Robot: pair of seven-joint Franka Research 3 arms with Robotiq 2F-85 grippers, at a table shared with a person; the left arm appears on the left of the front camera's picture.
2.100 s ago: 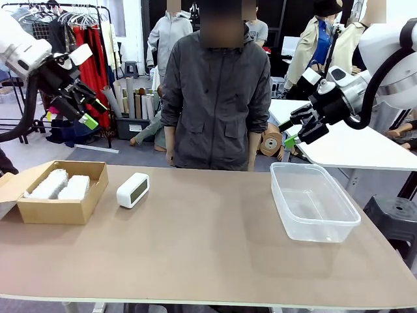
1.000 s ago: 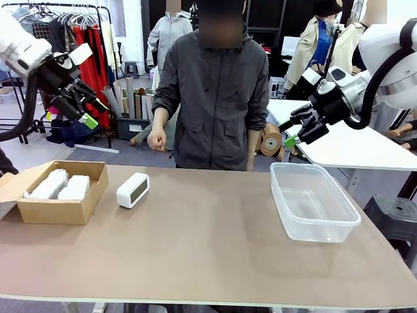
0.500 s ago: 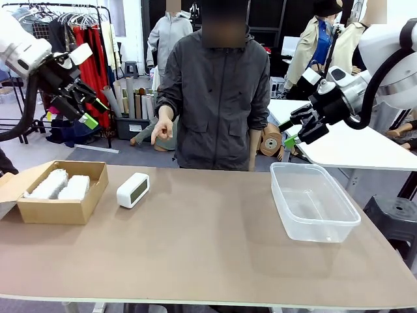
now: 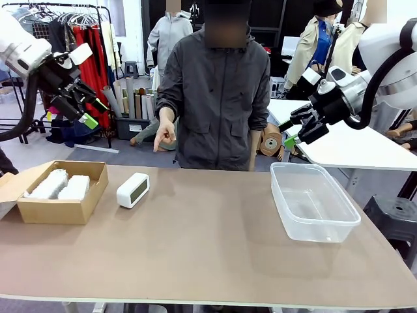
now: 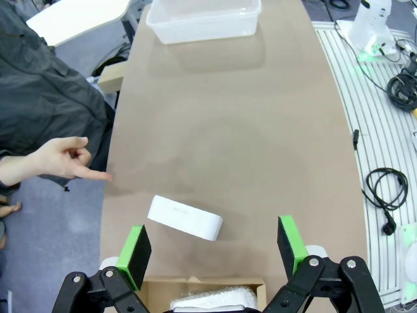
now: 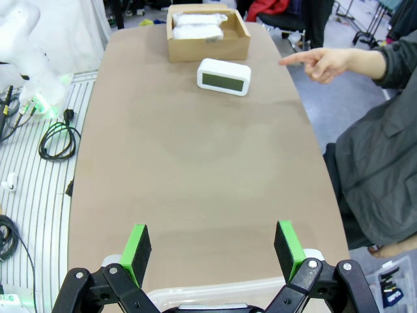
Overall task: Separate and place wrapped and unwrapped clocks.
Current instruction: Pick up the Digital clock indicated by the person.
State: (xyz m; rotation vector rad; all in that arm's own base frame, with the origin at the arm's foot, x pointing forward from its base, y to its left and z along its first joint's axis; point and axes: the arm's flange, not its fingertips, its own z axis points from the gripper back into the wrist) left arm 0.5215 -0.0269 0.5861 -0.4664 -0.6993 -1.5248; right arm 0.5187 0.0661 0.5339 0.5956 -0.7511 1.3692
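Beyond left gripper (image 5: 212, 251) | bare white rounded-rectangular clock (image 5: 185, 218), person's hand (image 5: 62, 158) pointing it out | left, right gripper (image 6: 212, 250) gaping, empty

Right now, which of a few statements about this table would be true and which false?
1. Both wrapped clocks lie in the box. True.
2. The bare clock lies in the tub. False: it lies on the table beside the box.
3. The left gripper and right gripper are open, holding nothing. True.
4. The person's hand rests on the bare clock. False: it points, in the air, apart from it.
5. The tub holds a wrapped clock. False: nothing lies in it.
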